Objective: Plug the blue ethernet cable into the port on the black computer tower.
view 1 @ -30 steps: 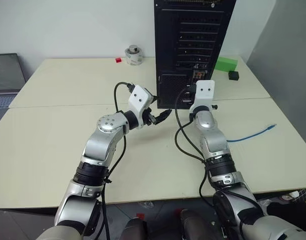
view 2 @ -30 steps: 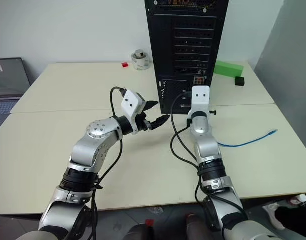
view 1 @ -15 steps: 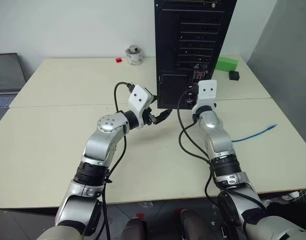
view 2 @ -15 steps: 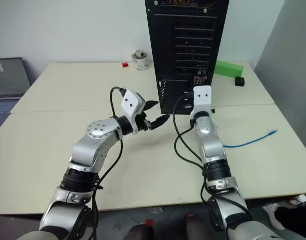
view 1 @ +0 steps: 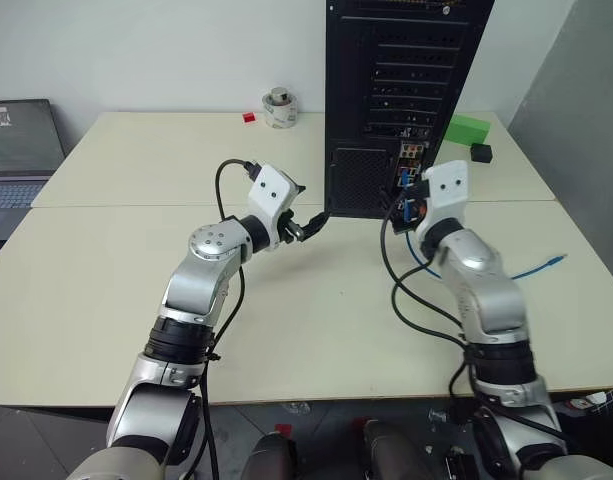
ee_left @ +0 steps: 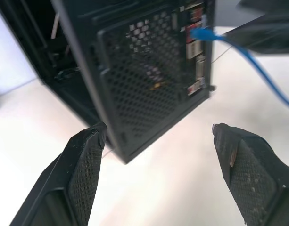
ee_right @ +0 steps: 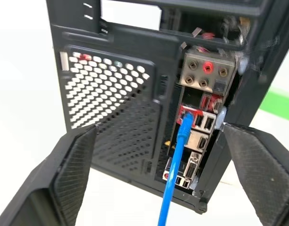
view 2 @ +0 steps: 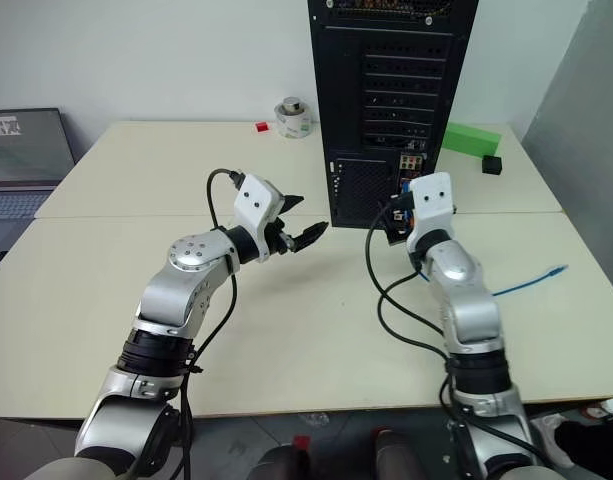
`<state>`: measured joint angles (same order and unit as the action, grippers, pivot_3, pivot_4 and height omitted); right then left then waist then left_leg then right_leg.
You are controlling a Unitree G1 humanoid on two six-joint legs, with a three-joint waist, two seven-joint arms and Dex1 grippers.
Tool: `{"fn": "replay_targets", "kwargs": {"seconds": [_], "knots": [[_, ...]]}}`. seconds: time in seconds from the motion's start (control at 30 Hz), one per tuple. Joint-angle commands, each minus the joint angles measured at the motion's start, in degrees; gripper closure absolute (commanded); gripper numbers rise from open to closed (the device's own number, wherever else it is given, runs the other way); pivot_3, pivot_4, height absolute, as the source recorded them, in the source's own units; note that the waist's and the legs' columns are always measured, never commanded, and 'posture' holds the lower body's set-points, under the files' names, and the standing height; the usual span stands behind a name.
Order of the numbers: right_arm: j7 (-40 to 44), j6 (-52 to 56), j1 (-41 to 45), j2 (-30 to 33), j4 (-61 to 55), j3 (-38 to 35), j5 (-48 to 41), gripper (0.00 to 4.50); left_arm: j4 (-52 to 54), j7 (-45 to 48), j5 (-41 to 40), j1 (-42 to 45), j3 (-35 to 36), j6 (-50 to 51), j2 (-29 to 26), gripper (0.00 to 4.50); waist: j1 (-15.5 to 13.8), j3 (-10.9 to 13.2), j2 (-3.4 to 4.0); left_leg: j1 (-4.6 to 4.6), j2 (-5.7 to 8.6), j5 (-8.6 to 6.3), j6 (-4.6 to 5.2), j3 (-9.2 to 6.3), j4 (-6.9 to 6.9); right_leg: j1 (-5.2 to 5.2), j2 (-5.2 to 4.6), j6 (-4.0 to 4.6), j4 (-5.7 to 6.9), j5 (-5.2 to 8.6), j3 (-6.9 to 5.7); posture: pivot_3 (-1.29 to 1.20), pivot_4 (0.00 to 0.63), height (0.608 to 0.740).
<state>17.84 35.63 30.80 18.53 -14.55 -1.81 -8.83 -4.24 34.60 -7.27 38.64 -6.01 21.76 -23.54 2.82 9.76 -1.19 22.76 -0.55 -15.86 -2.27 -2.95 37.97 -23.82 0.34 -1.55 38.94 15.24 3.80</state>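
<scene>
- So the blue ethernet cable (ee_right: 175, 176) is plugged in now: in the right wrist view its plug end sits in the port (ee_right: 185, 116) in the connector strip on the back of the black computer tower (view 1: 406, 90).
- From there the cable drops down and trails off across the table (view 1: 106, 270) on the robot's right, with its free end (view 1: 556, 260) lying flat near the table's right edge.
- The right gripper (ee_right: 158, 188) has its jaws spread wide with nothing in them. The cable runs up between the two fingers but neither pad touches it.
- That gripper sits just in front of the tower's lower back panel, pointing at the connector strip, close but not touching.
- The left gripper (view 2: 301, 238) is wide open too, empty, hovering off the tower's lower left corner, beside the mesh grille (ee_left: 149, 80).
- The tower stands upright at the far middle of the table, back panel facing the robot.
- Other stuff lying around: a green block (view 1: 469, 127) and a small black box (view 1: 481, 152) to the right of the tower, a roll of tape (view 1: 279, 107) and a tiny red thing (view 1: 248, 117) to its left, and a grey laptop (view 1: 21, 150) open at the far left.
</scene>
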Motion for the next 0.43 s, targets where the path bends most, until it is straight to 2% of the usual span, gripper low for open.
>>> {"fn": "replay_targets", "kwargs": {"seconds": [0.03,0.23,0.43], "knots": [[7.3,3.6,-1.0,5.5,-7.4,-4.1,-6.4,0.06,0.1,0.5,-0.1,2.0,1.3,-1.4,-0.4,0.67,-0.1,0.0,0.0,0.0,0.0,0.0,0.0,0.0,0.0,0.0,0.0,0.0,0.0,0.0,-0.01,0.0,0.15,0.74],[14.1,6.3,-2.9,15.8,-8.0,-11.4,-11.7,0.06,-1.7,2.6,-1.8,3.9,3.5,0.0,-1.7,0.67,-0.1,0.0,-0.01,-0.01,0.0,0.0,0.01,0.03,0.02,0.03,0.03,0.0,0.0,0.0,-0.04,0.0,0.15,0.74],[15.2,7.0,-4.4,18.8,-8.1,-11.7,-13.1,0.06,-0.6,3.7,-3.9,3.4,4.6,1.9,-1.8,0.67,0.0,0.0,-0.02,-0.04,-0.03,0.0,0.01,0.05,0.01,0.05,0.06,-0.01,0.0,0.01,-0.02,0.0,0.15,0.74]]}}
